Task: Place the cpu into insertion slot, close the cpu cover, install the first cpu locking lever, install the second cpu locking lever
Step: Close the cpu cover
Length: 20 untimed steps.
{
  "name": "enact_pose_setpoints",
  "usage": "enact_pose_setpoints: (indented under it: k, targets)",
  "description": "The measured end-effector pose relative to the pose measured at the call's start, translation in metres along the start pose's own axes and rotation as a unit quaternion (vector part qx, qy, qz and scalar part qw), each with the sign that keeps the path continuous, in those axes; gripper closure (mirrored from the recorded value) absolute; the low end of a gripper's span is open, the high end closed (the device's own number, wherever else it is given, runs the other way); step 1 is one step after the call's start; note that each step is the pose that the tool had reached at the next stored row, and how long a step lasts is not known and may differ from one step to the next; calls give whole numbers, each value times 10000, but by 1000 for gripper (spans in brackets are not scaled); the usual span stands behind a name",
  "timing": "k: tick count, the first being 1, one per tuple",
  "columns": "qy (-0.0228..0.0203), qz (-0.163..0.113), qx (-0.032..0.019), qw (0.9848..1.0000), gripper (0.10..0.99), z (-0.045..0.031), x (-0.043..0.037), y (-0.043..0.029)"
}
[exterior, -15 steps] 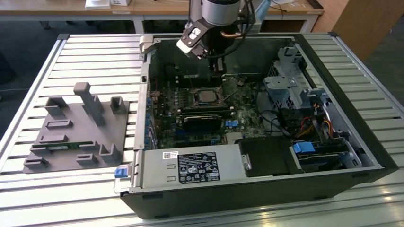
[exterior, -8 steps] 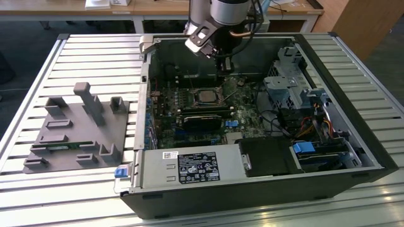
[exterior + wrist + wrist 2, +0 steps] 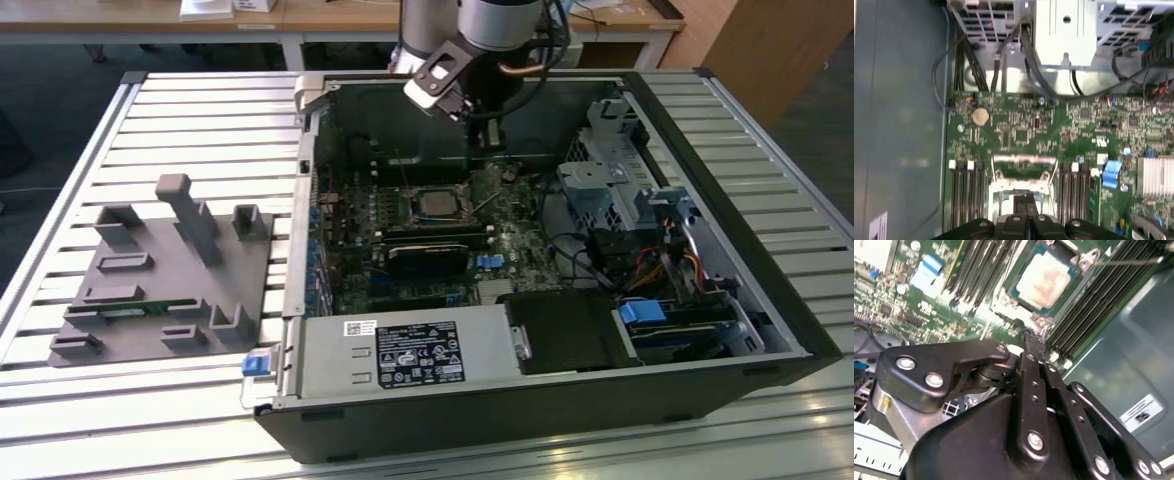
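the chip [image 3: 1046,280] is sitting flat in the socket [image 3: 994,195], its silvery top facing up, so the placing part of the job is looking done. the gripper [image 3: 1030,336] is hanging over one edge of the socket, its fingers [image 3: 1028,365] pressed together with nothing showing between them, a pose that is suiting a nudge better than a grasp. a strip of green edge is showing around the chip, so the cover [image 3: 1024,160] is seeming to stand raised at one side of the socket rather than lying over it, though i cannot be sure. a thin wire lever [image 3: 1126,261] is sticking out past one corner of the socket, apparently unlatched. the green board [image 3: 1019,125] is spreading around the socket inside the open computer case [image 3: 534,420], and a grey holder tray [image 3: 160,270] is lying well apart from the socket, outside the case.
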State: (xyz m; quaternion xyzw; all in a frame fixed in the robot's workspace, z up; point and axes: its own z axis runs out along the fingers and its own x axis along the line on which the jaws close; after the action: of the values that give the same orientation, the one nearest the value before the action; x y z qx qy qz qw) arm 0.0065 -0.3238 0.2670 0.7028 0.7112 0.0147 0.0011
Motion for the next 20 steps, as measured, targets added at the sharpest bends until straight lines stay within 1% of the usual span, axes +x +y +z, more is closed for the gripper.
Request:
enact_pose_setpoints:
  k: [3, 5, 8, 14, 20]
  targets:
    - [1, -1, 9, 10000, 980, 9, -1, 95]
    - [1, -1, 10, 10000, 980, 17, -2, 142]
    - [1, -4, 9, 10000, 980, 34, -2, 162]
    - [2, -46, 11, 10000, 980, 71, -4, 243]
    - [2, -61, 11, 10000, 980, 84, -4, 317]
